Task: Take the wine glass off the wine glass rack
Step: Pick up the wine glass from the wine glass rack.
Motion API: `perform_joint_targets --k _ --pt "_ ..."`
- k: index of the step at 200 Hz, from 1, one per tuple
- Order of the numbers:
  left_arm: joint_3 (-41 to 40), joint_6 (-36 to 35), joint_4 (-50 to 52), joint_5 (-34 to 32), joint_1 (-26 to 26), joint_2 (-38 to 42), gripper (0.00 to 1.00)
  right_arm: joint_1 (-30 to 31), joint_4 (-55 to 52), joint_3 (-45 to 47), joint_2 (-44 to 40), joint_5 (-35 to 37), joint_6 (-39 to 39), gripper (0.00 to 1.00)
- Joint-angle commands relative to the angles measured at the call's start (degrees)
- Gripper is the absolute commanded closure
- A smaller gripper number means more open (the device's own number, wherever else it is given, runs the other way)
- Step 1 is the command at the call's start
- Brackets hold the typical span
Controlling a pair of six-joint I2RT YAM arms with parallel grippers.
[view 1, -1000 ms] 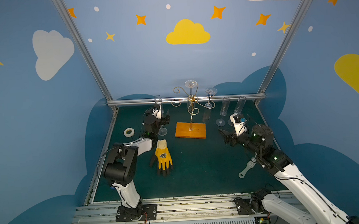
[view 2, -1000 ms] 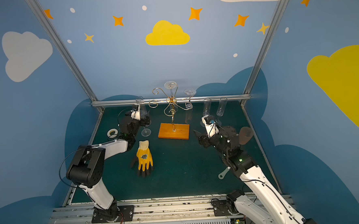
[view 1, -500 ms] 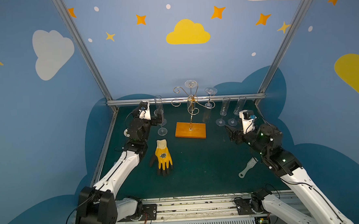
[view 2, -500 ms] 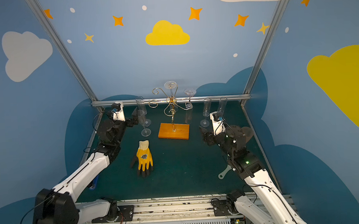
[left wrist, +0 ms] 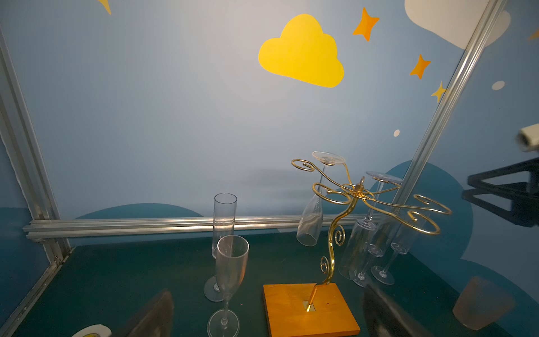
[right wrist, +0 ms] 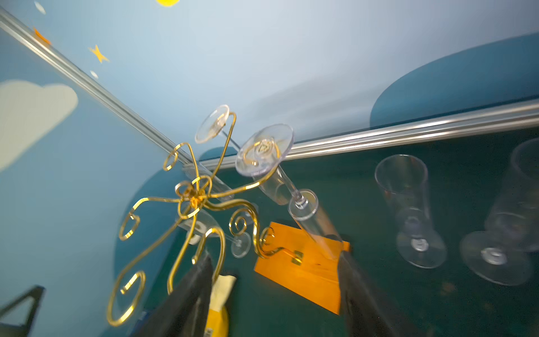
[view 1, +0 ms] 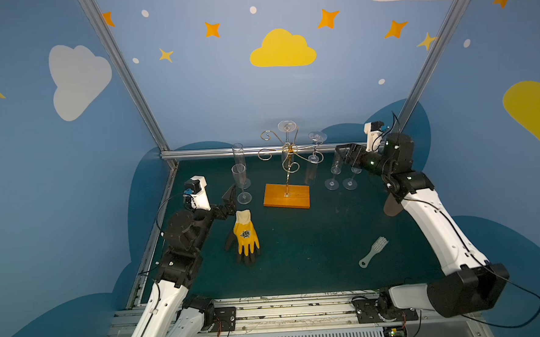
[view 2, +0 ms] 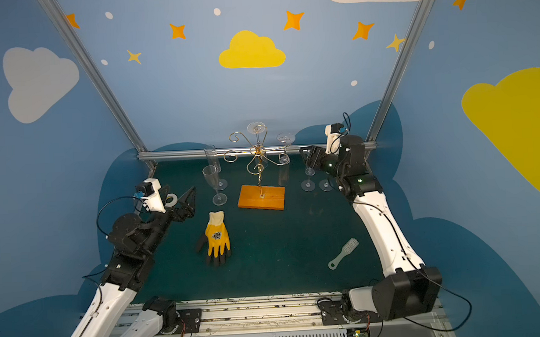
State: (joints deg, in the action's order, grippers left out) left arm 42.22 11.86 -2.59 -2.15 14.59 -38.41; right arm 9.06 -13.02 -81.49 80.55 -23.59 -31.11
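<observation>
Near the right gripper [view 1: 340, 155], wine glass [view 1: 310, 173] hanging on the rack [view 1: 286, 196]

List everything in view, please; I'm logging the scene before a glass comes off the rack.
wine glass rack: 1, gold wire on an orange base, middle back of the table
hanging wine glasses: 2, clear, upside down on the rack's arms
standing glasses: 4, clear, two on each side of the rack
glove: 1, yellow and black, flat in front of the rack
brush: 1, whitish, front, near the right arm
tape roll: 1, white, by the left tool
cup: 1, pinkish, blurred, by the right arm
table: 1, dark green
left tool: 1, black, open, near the left standing glasses
right tool: 1, black, open, raised beside the rack
</observation>
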Motion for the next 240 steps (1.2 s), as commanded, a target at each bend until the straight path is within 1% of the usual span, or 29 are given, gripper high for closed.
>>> perform_joint_targets --k 1,28,59,68,83,100,155,240 --pt "2.8 1.6 9.3 4.5 -0.1 2.1 0.01 -2.6 3.6 -4.6 5.3 -12.9 -13.0 0.37" --pt "3.1 5.0 11.4 8.0 0.0 2.6 0.01 -4.5 7.1 -10.7 13.8 -20.6 -19.9 0.42" --pt "0.8 8.2 9.5 9.1 -0.1 3.7 0.01 -5.2 9.2 -19.8 24.6 -29.8 -27.9 0.5" --pt "0.0 8.7 8.9 8.9 0.0 4.3 0.01 -5.2 10.6 -21.4 27.2 -31.1 -30.5 0.52" --pt "-1.5 9.6 7.6 8.6 0.0 5.4 0.01 -5.2 17.4 -21.9 30.2 -32.4 -36.3 0.59" --pt "-3.2 10.5 6.9 8.0 0.0 6.9 0.01 -5.2 22.6 -22.4 32.4 -33.0 -40.8 0.63" --pt "-5.4 12.2 7.7 7.6 -0.1 9.7 0.01 -4.9 21.6 -23.4 33.5 -31.7 -40.5 0.63" --pt "-5.9 12.8 7.0 7.3 -0.1 9.5 0.01 -4.3 21.8 -23.3 32.7 -33.0 -40.9 0.63"
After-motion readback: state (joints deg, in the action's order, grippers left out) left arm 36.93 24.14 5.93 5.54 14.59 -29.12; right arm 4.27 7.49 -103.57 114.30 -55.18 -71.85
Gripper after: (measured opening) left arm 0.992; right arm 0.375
